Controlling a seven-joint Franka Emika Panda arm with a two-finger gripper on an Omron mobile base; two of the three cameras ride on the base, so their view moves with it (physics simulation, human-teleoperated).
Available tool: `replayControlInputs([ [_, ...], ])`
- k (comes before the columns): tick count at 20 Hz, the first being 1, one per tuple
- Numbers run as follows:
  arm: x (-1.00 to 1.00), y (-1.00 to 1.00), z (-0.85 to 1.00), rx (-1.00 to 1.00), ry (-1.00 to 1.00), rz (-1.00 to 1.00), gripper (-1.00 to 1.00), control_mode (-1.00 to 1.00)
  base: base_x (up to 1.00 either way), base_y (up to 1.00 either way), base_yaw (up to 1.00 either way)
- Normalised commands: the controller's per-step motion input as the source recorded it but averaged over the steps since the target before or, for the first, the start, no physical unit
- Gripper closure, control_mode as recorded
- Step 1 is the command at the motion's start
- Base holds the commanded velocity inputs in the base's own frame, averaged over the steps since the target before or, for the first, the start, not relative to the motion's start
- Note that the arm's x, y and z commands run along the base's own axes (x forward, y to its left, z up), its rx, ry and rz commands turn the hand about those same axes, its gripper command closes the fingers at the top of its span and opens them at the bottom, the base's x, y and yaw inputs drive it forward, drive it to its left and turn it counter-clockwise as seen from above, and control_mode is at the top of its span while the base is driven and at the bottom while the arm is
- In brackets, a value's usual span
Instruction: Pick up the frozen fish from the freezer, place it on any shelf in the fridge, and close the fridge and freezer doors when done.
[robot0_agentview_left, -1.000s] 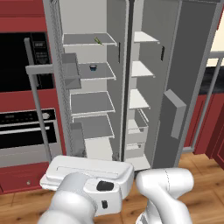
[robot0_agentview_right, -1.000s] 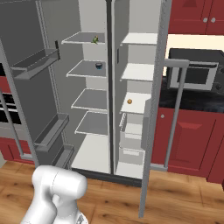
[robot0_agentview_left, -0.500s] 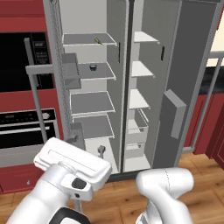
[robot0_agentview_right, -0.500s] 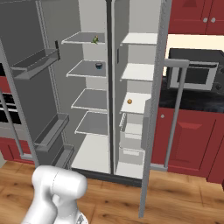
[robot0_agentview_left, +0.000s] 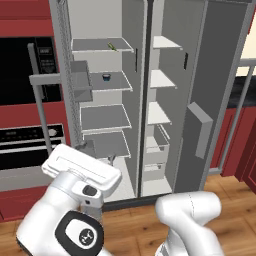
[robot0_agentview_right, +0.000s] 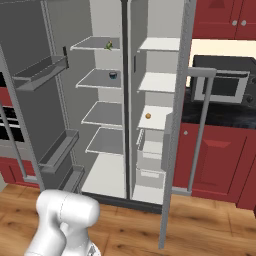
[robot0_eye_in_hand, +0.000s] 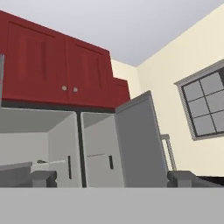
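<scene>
Right, both doors (robot0_agentview_right: 176, 125) wide open, gripper (robot0_eye_in_hand: 111, 178) spread w/ nothing in it, frozen fish (robot0_agentview_left: 112, 46) on top fridge (robot0_agentview_left: 102, 95) shelf

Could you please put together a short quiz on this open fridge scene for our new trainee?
1. True or false: the small dark cup sits on the same shelf as the frozen fish.
2. Where does the frozen fish lie? A) on the top shelf of the fridge; B) in a drawer of the freezer; C) in the gripper.
3. Fill in: the gripper's jaws stand ___.
Key: 1 false, the cup is one shelf lower; 2 A; 3 open.
</scene>
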Motion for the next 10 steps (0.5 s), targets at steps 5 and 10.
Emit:
replayControlInputs([
  [5,0.40,0.39,0.00,0.08,0.00,0.00,-1.00,-1.00,0.00,0.00,0.00],
  [10,0.34,0.55,0.00,0.03,0.00,-0.03,-1.00,-1.00,0.00,0.00,0.00],
])
